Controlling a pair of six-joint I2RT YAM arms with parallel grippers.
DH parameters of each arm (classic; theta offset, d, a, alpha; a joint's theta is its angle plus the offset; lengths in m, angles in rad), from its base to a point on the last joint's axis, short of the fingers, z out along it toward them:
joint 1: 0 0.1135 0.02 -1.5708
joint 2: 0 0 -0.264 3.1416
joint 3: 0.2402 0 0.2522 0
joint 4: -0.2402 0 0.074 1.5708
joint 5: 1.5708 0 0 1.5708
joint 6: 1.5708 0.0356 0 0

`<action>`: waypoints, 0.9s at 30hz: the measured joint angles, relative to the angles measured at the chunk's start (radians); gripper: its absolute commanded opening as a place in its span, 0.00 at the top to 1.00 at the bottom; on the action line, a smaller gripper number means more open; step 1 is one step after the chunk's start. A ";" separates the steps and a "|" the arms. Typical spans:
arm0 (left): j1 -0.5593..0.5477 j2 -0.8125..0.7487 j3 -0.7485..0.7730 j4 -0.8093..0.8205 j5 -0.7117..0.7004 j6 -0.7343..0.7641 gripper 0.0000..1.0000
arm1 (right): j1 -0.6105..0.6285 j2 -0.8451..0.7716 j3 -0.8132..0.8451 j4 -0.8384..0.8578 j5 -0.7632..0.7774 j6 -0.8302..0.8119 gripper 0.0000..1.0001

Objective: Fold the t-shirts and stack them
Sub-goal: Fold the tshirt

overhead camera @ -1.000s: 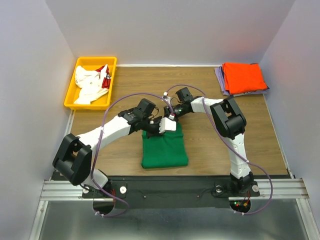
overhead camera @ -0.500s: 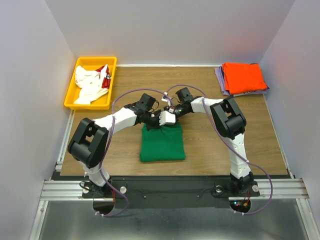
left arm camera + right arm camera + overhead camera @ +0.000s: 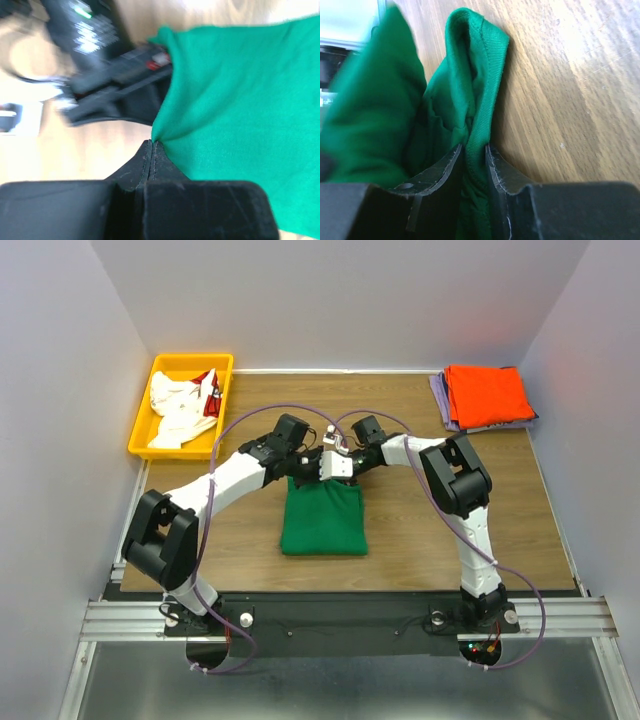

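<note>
Left pincer (image 3: 151, 146) is clenched on a thin pinch of the green t-shirt (image 3: 322, 520). Right pincer (image 3: 476, 150) grasps a thicker, bunched seam of the same shirt. Both grips sit side by side at the far edge, probably so that the right holds the shirt still while the left moves its part. This soft, matte knit lies as a rough rectangle at mid-desk (image 3: 420, 530). At far right, a folded orange t-shirt (image 3: 487, 393) tops a lavender t-shirt (image 3: 440, 398). White shirts (image 3: 180, 408) lie crumpled in a rigid yellow bin (image 3: 140, 430).
</note>
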 measured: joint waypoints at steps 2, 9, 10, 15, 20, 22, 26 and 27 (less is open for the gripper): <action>0.000 -0.016 0.018 0.006 -0.004 0.011 1.00 | 0.000 0.006 0.000 0.001 -0.015 0.002 0.70; 0.000 -0.002 0.021 0.043 -0.021 0.034 1.00 | -0.003 0.017 0.003 -0.003 -0.037 0.010 0.68; 0.000 0.006 0.021 0.050 -0.023 0.036 1.00 | -0.006 0.017 0.006 -0.008 -0.035 0.012 0.66; 0.000 0.072 0.012 0.105 -0.039 0.044 1.00 | -0.021 0.010 0.056 -0.080 0.027 0.013 0.50; 0.007 0.124 0.003 0.146 -0.045 0.049 1.00 | -0.061 -0.040 0.120 -0.146 0.241 -0.035 0.47; 0.007 0.139 0.000 0.156 -0.045 0.050 0.99 | -0.081 -0.073 0.136 -0.170 0.356 -0.066 0.47; 0.014 0.152 0.000 0.163 -0.042 0.046 0.79 | -0.129 -0.119 0.140 -0.214 0.470 -0.104 0.48; 0.014 0.153 0.000 0.162 -0.040 0.046 0.74 | -0.136 -0.124 0.140 -0.223 0.474 -0.109 0.48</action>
